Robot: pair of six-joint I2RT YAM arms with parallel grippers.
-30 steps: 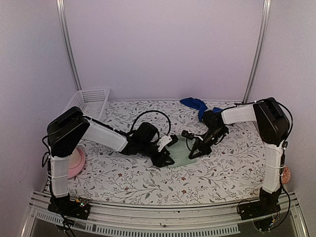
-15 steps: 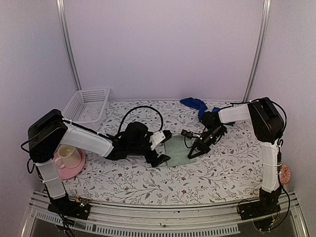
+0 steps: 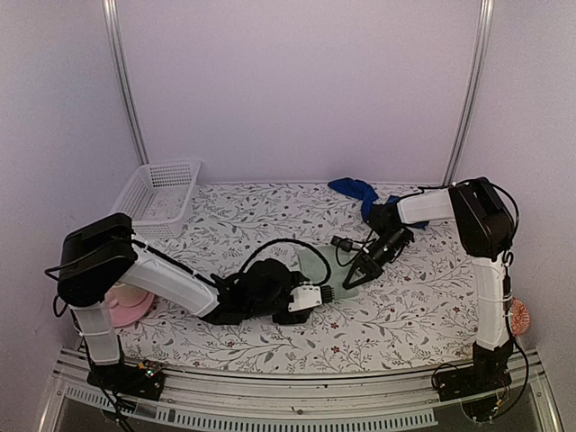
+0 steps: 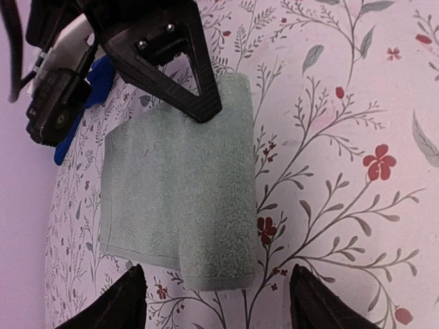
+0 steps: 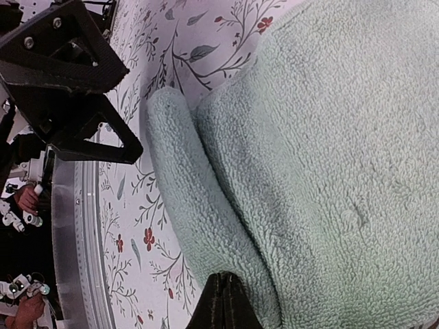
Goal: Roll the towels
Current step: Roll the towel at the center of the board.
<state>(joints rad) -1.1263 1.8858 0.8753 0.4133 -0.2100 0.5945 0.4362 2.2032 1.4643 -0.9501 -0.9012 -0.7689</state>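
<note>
Sage-green terry: the small towel (image 3: 319,266) is lying flat on the floral tablecloth (image 3: 405,315) at centre frame in the top view, between the two pincers. In the left wrist view its right-hand long edge is sitting doubled over into a thick soft fold, and the rest is spreading flat toward the left of the frame. The left gripper (image 4: 216,301) is hovering at the bottom edge of that view. Its jaws are standing wide apart and gripping nothing, and the towel's near end is lying just above the tips. The right gripper (image 5: 223,301) is showing at the bottom of its own view with its fingers pressed together. Its tips are touching the towel's edge; cannot tell whether any cloth is pinched between them. In the left wrist view it is coming in from the upper left and bearing on the towel's top edge. The blue towel (image 3: 360,191) is lying bunched at upper right of the table by the back wall, well apart from the green one. A white basket (image 3: 160,184) is sitting at upper left. A pink dish (image 3: 129,302) is showing at lower left, partly hidden behind the left arm.
</note>
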